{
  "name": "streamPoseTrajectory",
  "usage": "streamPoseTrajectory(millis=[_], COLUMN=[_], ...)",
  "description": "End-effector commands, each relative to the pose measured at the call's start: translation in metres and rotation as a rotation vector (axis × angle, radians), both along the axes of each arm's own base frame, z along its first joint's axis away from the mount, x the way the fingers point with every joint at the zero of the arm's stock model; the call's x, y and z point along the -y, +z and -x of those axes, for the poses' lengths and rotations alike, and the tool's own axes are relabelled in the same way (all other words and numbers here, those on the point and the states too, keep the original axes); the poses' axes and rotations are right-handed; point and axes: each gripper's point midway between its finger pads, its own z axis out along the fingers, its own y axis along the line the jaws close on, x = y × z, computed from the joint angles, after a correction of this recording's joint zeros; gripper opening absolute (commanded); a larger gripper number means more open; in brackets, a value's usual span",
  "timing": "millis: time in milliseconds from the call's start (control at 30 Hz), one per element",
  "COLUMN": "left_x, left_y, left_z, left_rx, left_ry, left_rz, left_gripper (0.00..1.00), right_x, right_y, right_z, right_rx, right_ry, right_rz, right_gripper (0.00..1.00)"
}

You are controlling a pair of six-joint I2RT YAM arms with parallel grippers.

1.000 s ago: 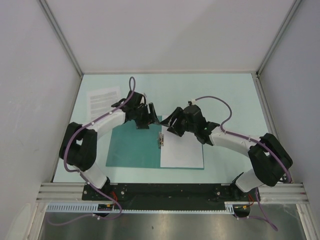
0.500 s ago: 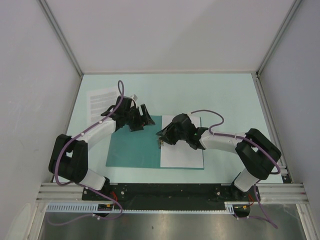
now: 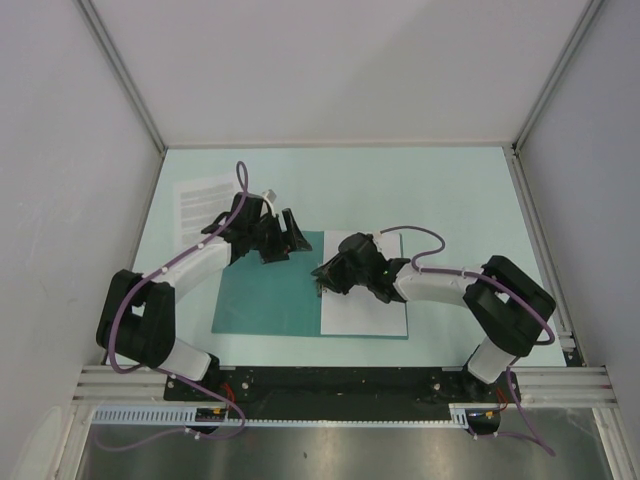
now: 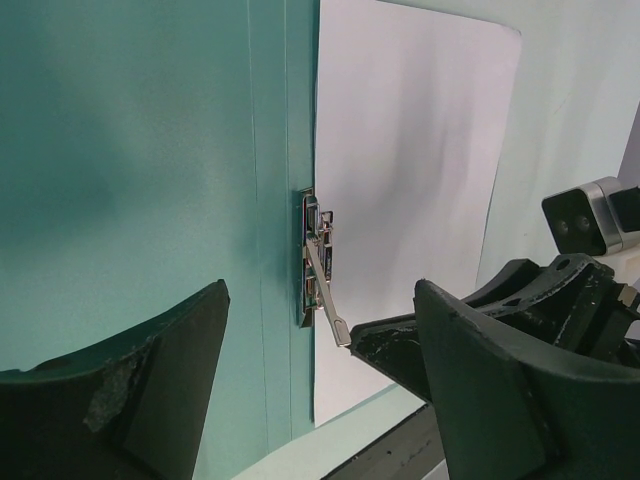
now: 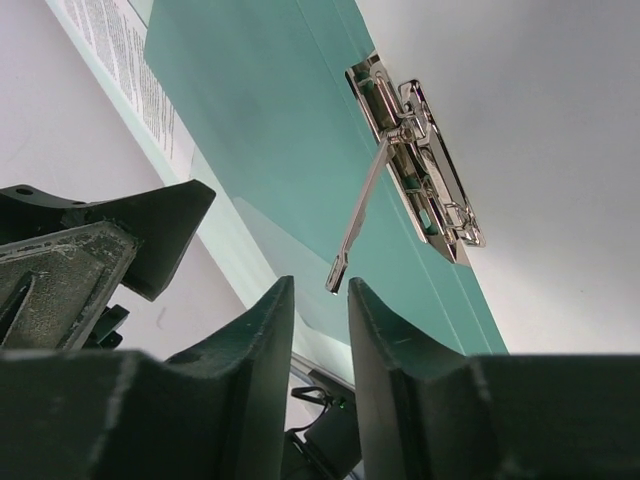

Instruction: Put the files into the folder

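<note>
Fingers (image 5: 250, 380) of the right gripper (image 3: 325, 272) are pulled in close, with just a narrow slot between them. The tip of the thin silver lever (image 5: 362, 215) sits right at its mouth, not clamped as far as I can see. That lever stands up off the shiny metal spring clip (image 5: 425, 165) at the spine.

Over on the other side, the left gripper (image 3: 283, 238) has its fingers (image 4: 150, 390) spread wide, holding nothing, hovering above the far edge of the left leaf.

The flat teal-green card folder (image 3: 265, 295) lies open like a book on the pale mint tabletop (image 3: 460, 200).

Where are we? About halfway, I'd say. The nearly blank white paper sheet (image 3: 365, 305) already lies on the right leaf, its edge just beside the clip. The white sheet with black printed lines (image 3: 203, 200) is out on the table, far left, apart from the folder. That one has yet to go in.

Its text is too small to read, and I see no brands or labels.
</note>
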Motion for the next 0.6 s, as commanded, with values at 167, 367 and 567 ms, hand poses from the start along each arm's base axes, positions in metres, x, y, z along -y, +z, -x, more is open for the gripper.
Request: streamPoseTrajectory(millis=[167, 367, 567], left_x=[0.002, 0.002, 0.003], left_y=[0.015, 0.01, -0.011], left_z=[0.0, 0.0, 0.004], left_rx=[0.058, 0.045, -0.014], left_ry=[-0.028, -0.031, -0.035], left_rz=[0.032, 0.025, 0.01], left_gripper=[0.8, 0.8, 0.72], right_x=[-0.005, -0.004, 0.0], right_y=[-0.002, -0.003, -0.01], right_z=[-0.007, -0.006, -0.001], right_rx=[0.007, 0.005, -0.004], right_ry=[-0.046, -0.053, -0.038], right_rz=[-0.007, -0.003, 0.032], right_gripper=[0.26, 0.11, 0.0])
